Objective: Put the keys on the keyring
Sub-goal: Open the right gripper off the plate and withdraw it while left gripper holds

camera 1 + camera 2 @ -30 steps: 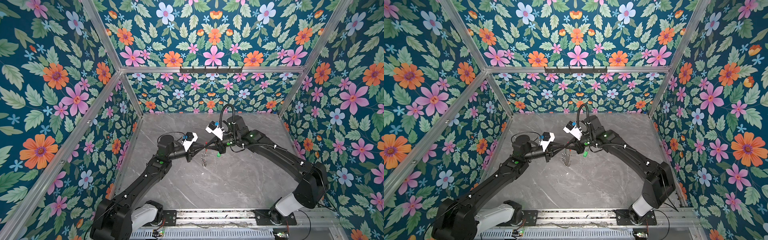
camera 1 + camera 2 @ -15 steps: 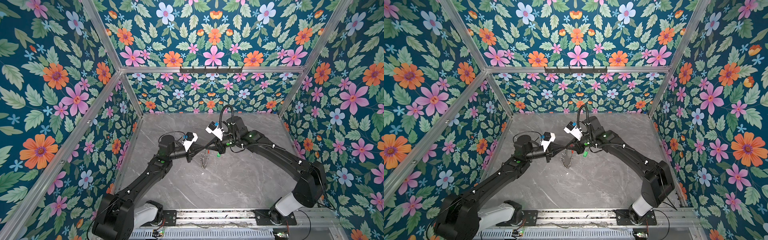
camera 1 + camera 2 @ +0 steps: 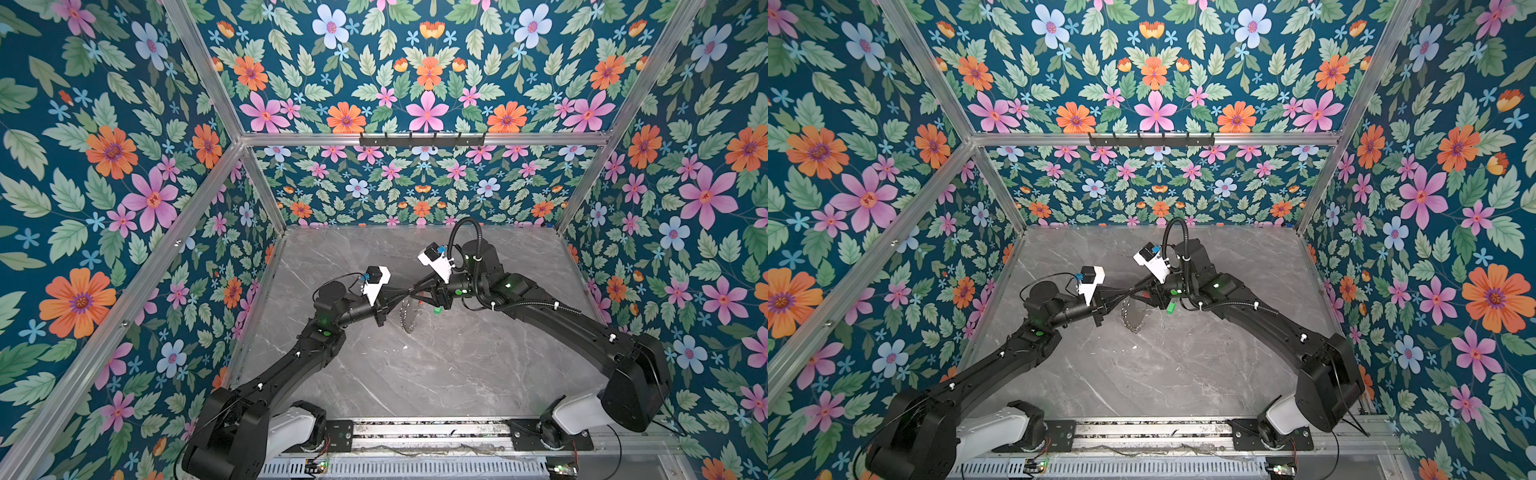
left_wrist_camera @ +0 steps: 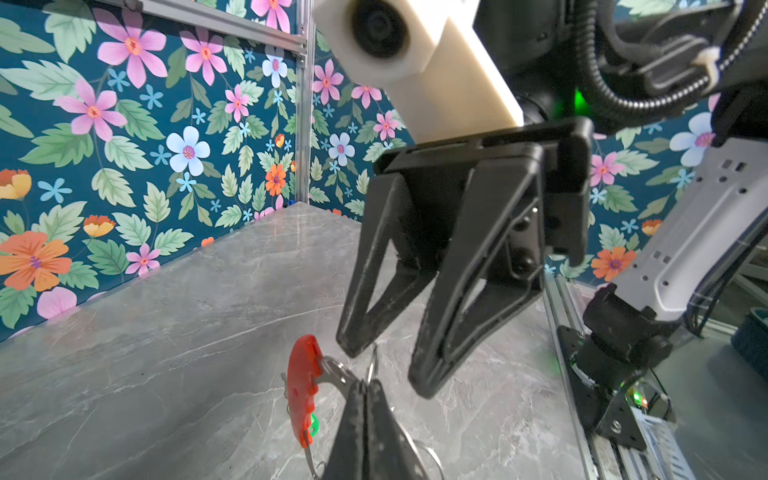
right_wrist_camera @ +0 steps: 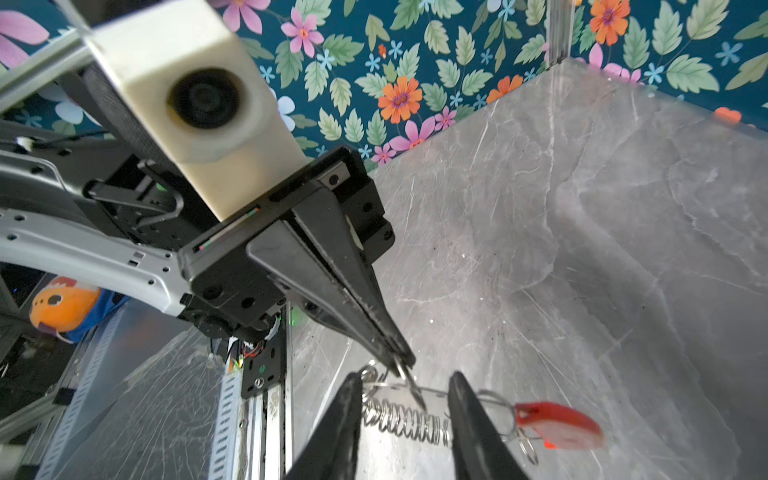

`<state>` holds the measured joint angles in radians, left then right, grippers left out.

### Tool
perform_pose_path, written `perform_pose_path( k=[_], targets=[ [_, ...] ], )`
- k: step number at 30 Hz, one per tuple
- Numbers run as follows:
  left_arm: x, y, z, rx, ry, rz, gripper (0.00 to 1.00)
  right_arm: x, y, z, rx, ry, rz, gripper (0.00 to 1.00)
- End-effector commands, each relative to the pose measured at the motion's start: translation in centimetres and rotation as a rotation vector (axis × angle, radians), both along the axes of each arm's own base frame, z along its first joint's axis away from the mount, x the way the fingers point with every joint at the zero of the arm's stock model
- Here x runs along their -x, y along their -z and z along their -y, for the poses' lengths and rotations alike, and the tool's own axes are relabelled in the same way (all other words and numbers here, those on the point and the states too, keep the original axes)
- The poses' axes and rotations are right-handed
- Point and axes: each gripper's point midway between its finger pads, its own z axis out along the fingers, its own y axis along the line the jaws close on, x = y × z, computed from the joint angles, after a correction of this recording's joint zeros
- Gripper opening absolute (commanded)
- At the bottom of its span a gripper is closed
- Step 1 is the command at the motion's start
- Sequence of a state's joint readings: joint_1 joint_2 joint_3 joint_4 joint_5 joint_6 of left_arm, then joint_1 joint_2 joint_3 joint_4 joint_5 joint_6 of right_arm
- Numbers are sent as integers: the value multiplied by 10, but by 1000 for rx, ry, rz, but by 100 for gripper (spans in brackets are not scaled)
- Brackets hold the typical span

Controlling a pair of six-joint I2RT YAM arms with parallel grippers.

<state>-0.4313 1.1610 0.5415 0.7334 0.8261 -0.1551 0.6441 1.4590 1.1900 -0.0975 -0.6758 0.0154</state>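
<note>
keyring [image 3: 409, 319]: held up on edge over the worktop [image 3: 415, 374], pinched at its rim by the left end effector [image 5: 401, 363], whose fingers are pressed together on the metal.
handling: light, stiff grey metal, probably slippery, and free to swing or twist about that single pinch.
hold: the bare rim beside the red arc [image 4: 303, 386] looks best, since the small silver loops [image 5: 405, 424] would likely roll under a pad.
key [image 3: 437, 309]: tiny green head just beyond the keyring's red arc, on the right arm's side. Whether it lies or hangs I cannot tell. Easily dropped, so take it by the head.
right end effector [image 4: 388, 368]: fingers parted, astride the keyring's looped rim, clamping nothing.
in the way: both end effectors crowd the keyring's top, and the red arc half hides the key in the left wrist view.
</note>
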Motion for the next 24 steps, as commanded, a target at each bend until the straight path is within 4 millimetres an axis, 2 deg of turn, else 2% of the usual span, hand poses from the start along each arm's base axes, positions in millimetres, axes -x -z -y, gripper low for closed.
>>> perform_pose_path(
  k=[1, 6, 9, 10, 16, 20, 24],
  targets=[
    [-7, -36, -7, 157, -56, 36, 0, -11, -23, 3, -75, 78, 70, 35],
    [-10, -58, -18, 315, -114, 30, 0, -18, -35, 20, -139, 209, 126, 37],
    [-7, -70, -20, 412, -113, 38, 0, -23, -41, 24, -194, 267, 111, 28],
    [-6, -73, -18, 430, -103, 38, 0, -23, -43, 23, -204, 264, 95, 25],
    [2, -83, 1, 490, -68, 56, 0, -24, -45, 7, -243, 206, 36, 18],
    [4, -85, 9, 533, -33, 51, 0, -17, -48, -5, -275, 153, 24, 15],
    [1, -84, 8, 555, -41, 43, 0, -19, -47, -1, -268, 183, 25, 13]
  ],
)
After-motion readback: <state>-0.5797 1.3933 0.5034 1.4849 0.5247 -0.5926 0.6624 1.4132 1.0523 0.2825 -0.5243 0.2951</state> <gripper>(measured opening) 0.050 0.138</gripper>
